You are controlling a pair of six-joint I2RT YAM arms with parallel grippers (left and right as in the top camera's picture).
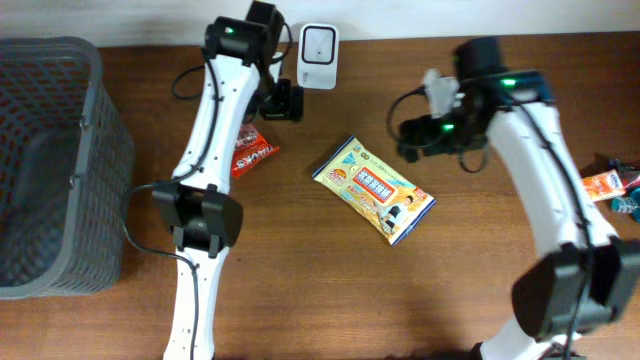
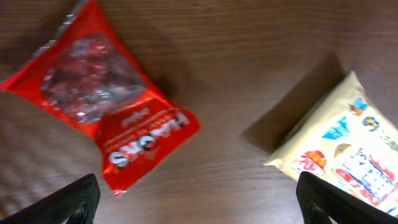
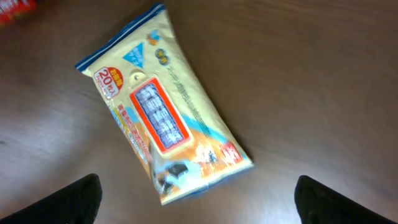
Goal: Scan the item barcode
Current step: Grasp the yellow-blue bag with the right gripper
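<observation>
The yellow wipes pack lies flat mid-bench. Seen from overhead, its long side runs from top left to bottom right. The right jaws hang just beside it, wide open and empty. The left jaws, also open and empty, are farther off, over the red snack packet.

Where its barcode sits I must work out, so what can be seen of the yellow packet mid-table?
The yellow packet is a soft, glossy plastic pouch, pale yellow with blue trim at both ends, an orange-framed rectangular label at its middle, a red round badge and a cartoon figure. It lies flat and diagonal, printed face up, on the wooden table. Nothing touches it. No barcode shows on this face.
</observation>
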